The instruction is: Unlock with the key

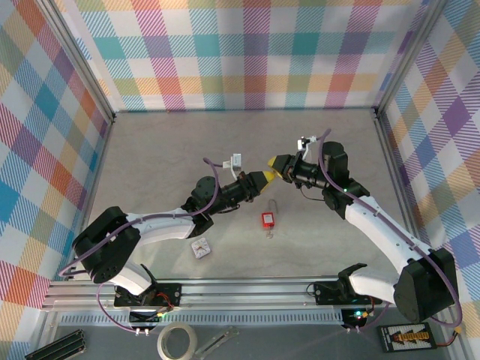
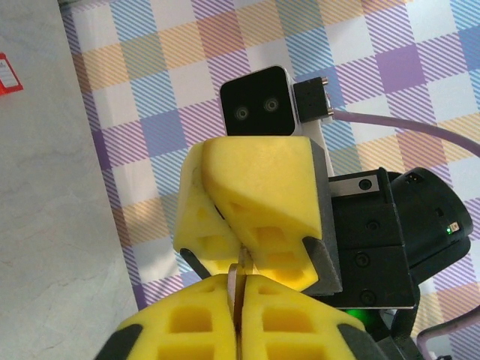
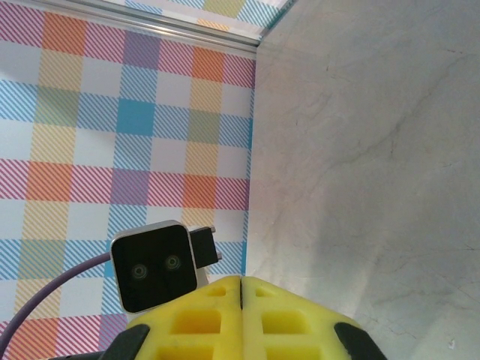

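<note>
My two grippers meet tip to tip above the middle of the table. The left gripper [image 1: 264,180] is shut on the key [image 2: 238,276], a thin metal blade standing on edge between its yellow fingers [image 2: 187,322]. The key's other end runs into the seam of the right gripper [image 2: 242,255], which is also shut on it. Seen from the right wrist, the right gripper [image 3: 241,283] has its pads pressed together and the key is hidden. The red padlock [image 1: 268,220] lies flat on the table just below the grippers, apart from both; it also appears as the red padlock [image 2: 7,75] at the far left edge.
A small white packet [image 1: 200,248] lies near the left arm's forearm. A tape roll [image 1: 176,341] sits below the table's front rail. Checked walls [image 1: 240,52] close in the grey tabletop [image 1: 172,150] on three sides.
</note>
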You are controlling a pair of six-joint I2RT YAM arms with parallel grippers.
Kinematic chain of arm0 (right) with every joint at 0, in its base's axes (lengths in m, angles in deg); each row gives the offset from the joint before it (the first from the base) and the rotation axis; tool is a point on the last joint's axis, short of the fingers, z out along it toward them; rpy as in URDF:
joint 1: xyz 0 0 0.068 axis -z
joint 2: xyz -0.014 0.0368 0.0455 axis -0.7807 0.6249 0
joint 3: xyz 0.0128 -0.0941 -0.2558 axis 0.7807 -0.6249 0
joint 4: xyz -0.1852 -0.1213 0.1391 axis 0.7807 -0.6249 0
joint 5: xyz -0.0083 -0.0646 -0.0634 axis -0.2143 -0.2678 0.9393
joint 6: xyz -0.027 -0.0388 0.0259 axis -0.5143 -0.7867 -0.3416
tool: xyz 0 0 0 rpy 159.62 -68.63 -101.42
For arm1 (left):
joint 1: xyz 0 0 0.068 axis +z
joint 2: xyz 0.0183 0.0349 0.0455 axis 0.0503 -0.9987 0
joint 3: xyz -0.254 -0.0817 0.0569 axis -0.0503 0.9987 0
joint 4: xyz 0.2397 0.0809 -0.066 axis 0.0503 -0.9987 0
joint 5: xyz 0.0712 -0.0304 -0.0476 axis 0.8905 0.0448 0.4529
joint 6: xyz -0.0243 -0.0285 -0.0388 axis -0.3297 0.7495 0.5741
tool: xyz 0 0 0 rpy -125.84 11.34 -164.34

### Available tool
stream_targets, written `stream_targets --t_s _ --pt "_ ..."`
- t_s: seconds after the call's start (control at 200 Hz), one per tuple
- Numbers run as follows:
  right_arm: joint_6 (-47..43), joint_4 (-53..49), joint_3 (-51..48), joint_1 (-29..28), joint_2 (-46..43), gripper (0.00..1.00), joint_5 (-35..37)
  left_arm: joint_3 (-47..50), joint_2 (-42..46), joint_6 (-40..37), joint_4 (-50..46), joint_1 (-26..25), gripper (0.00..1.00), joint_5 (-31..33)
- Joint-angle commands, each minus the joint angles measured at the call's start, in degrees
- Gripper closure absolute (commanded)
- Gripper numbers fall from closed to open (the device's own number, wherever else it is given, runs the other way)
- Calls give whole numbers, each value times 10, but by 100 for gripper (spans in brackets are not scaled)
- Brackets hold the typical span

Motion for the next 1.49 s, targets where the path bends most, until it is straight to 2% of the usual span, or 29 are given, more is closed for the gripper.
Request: stream_targets --t_s 0.0,0.18,0.28,0.365,0.41,0.445,0.5,0.585,0.73,0.81,0.95,1.08,1.18,1.32,1.49 --pt "0 19 -6 0 -6 100 -3 -1 -4 -6 18 4 100 -5" --pt "-9 3 -4 1 -8 99 -1 8 3 -9 16 16 100 -8" --pt "-39 -38 6 2 -21 74 17 8 15 -31 -10 24 100 -15" --pt "-105 -153 55 13 -30 36 51 9 42 -79 -70 29 100 -18" --pt "-155 -248 98 24 -24 24 79 7 65 -117 -117 31 100 -16" --pt "-193 -324 135 37 -13 18 99 4 83 -150 -160 31 100 -13" --pt "-252 -428 188 66 11 15 122 -7 110 -200 -232 32 100 -7" --pt "-348 -533 247 104 52 9 170 -18 140 -255 -307 32 100 -1" --pt "-492 -596 294 140 139 7 284 -33 168 -308 -371 31 100 3" --pt "-559 -604 314 159 208 7 319 -32 177 -317 -374 31 100 7" --pt "-635 -628 375 170 342 12 400 -36 178 -326 -376 34 100 -2" --pt "-680 -604 416 185 421 12 400 -40 177 -326 -370 37 100 -13" --pt "-704 -618 473 195 483 13 435 -42 174 -325 -371 42 100 -19" --pt "-729 -611 522 209 535 14 446 -37 171 -317 -365 51 100 -27" --pt "-750 -624 582 227 597 14 414 -37 168 -313 -368 65 100 -32"
